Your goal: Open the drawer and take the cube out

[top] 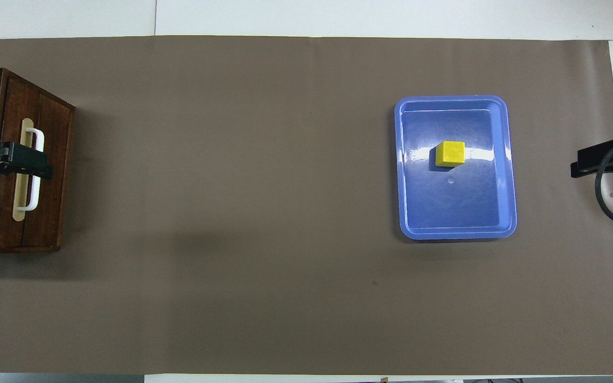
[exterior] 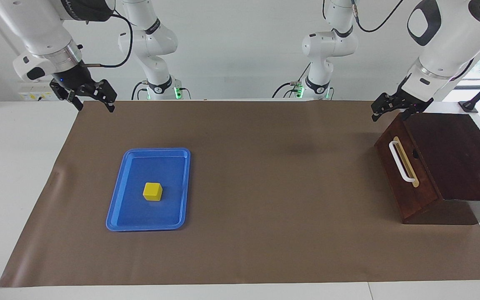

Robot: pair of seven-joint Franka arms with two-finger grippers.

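The dark wooden drawer is pushed in flush with its box, at the left arm's end of the table, its white bar handle showing. The yellow cube rests in a blue tray toward the right arm's end. My left gripper hangs open in the air over the box's top front edge, holding nothing. My right gripper hangs open and empty over the mat's edge, well apart from the tray.
A brown mat covers most of the white table. The wooden box's top is flat above the drawer. My two arms' bases stand at the robots' edge of the table.
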